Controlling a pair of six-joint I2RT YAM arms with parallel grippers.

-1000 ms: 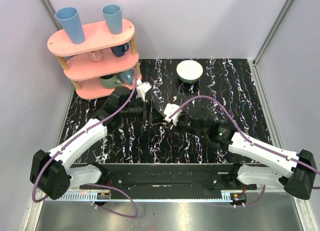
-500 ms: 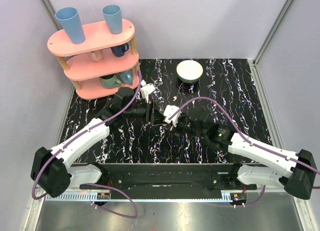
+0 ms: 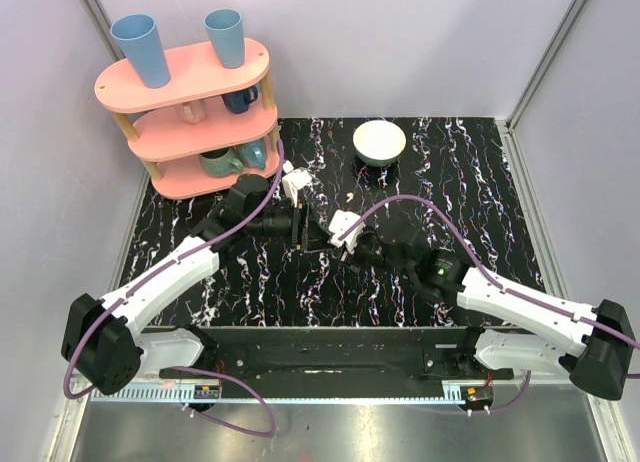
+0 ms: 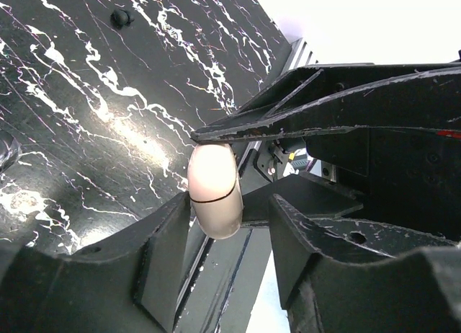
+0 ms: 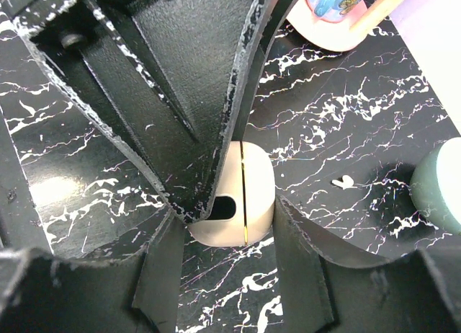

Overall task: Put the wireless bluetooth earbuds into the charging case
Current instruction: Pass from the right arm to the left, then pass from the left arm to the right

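The cream charging case (image 5: pixel 256 189) is closed, with a gold seam and a dark oval slot, and hangs above the table. My right gripper (image 5: pixel 227 214) is shut on it, a finger on each side. In the left wrist view the case (image 4: pixel 214 181) sits between the tips of my left gripper (image 4: pixel 230 203), which is open around it; one finger touches it, the other stands apart. In the top view both grippers meet mid-table, left (image 3: pixel 312 234) and right (image 3: pixel 328 240), and hide the case. The tiny whitish earbuds (image 5: pixel 343 181) lie together on the table beyond, a small speck in the top view (image 3: pixel 348 198).
A white bowl (image 3: pixel 380 142) stands at the back centre. A pink three-tier shelf (image 3: pixel 190 117) with blue cups and mugs fills the back left. A small black object (image 4: pixel 121 17) lies on the black marbled table (image 3: pixel 480 182).
My left gripper has moved right and its fingers have come around the case held by the right gripper. The right arm has barely moved.
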